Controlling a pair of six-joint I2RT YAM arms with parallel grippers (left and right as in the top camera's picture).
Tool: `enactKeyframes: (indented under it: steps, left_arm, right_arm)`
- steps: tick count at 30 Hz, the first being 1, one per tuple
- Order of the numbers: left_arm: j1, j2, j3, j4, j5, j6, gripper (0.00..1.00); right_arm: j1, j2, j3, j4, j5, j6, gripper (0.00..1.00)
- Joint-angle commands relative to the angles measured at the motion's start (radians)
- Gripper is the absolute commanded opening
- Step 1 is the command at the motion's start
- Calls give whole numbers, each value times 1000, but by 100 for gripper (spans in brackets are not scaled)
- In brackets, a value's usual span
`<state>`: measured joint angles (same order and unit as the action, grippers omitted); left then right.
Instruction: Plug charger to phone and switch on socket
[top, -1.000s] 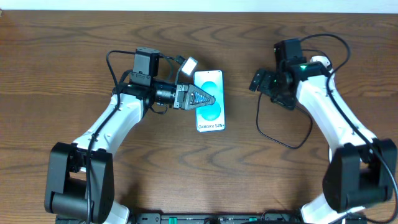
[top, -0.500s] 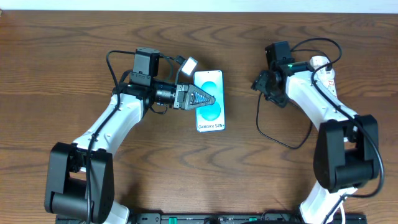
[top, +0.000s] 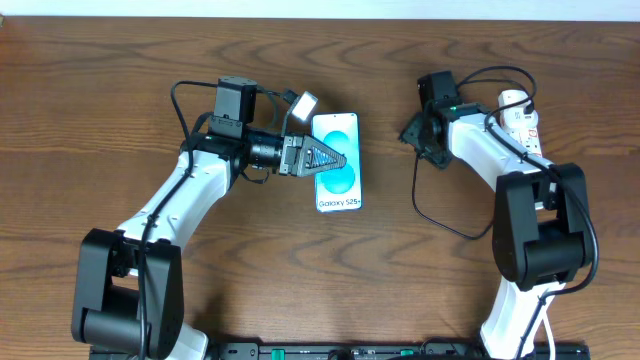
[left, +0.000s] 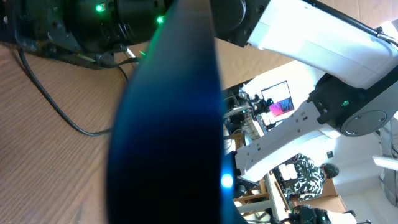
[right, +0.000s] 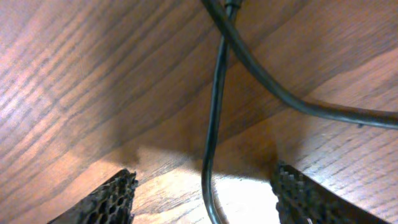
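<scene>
Phone (top: 343, 135) is held face up well above the table (top: 300, 280), its screen lit pale blue with a teal circle and "Galaxy S25+" legible along the end nearest the robot. The left gripper (top: 322, 159) reaches in from the phone's left side and grips that edge, holding the handset up off the table for when the plug goes in. The left wrist camera shows only a dark blue blur close to its lens.

Well to the right of the phone, the right gripper (right: 210, 198) hangs low over the wood with its fingers spread wide, clutching nothing. The charger (right: 213, 118) cable runs straight through the gap between them, a stance that looks set for closing on the lead. From there the black cable loops across the table right of the phone; its small tip cannot be made out.

The socket (top: 520, 110), a white strip, lies farther right again, beyond the right arm and mostly hidden by it, with no lettering readable. By the look of things the cable is not yet in the phone and the switch not yet reached.
</scene>
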<state>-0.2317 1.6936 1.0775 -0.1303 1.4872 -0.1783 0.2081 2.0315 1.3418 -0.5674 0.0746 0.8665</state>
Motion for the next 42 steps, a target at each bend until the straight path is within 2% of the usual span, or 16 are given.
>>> enactKeyframes:
  steps: [1,4,9,14,19,25,30,33,37,39,42]
  left_arm:
    - [2,-15,23,3,38,22,7]
    - [2,-15,23,3,38,4,7]
    - [2,-15,23,3,38,-18,7]
    - [2,-15,23,3,38,-18,7]
    - [2,-15,23,3,38,-18,7]
    - [2,-15,23,3,38,-18,7]
    - [2,-15,23,3,38,-18,7]
    - [2,-15,23,3,38,-26,7]
    - [2,-15,23,3,38,-26,7]
    - [2,-15,23,3,38,-26,7]
    - [2,-15,23,3,38,-26,7]
  right_arm:
    - [10,36,15,-2,1,12,63]
    - [10,47,15,-2,1,12,58]
    - [10,51,15,-4,0,-6,44]
    - [13,50,15,-12,-93,-192,25]
    - [39,50,16,-112,-174,-343,25]
    - [113,50,10,-314,-177,-412,21]
    - [186,50,3,-349,-100,-411,31]
    - [211,51,3,-320,-76,-411,54]
    - [212,50,8,-278,-72,-411,72]
    - [202,50,14,-269,-51,-399,77]
    - [176,50,25,-269,9,-303,80]
